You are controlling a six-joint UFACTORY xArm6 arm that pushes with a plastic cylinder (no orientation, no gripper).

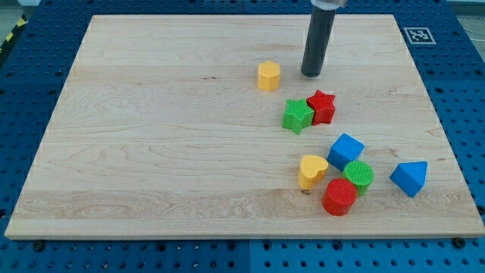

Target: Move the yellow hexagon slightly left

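our arm carries no gripper, only a rod, so nothing is grasped; my tip (311, 74) rests on the tabletop (151, 144) just to the view's right of the yellow hexagon (268, 76), apart from it. below the hexagon, toward the view's right, a green star (298, 116) touches a red star (322, 106). the tabletop is pale wood, lying on a blue perforated base (23, 91).

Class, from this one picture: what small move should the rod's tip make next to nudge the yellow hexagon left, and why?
Probably slide my tip toward the view's left into the yellow hexagon block. The tip sits just to its right, apart from it, at about the same level, with bare wooden board beyond.
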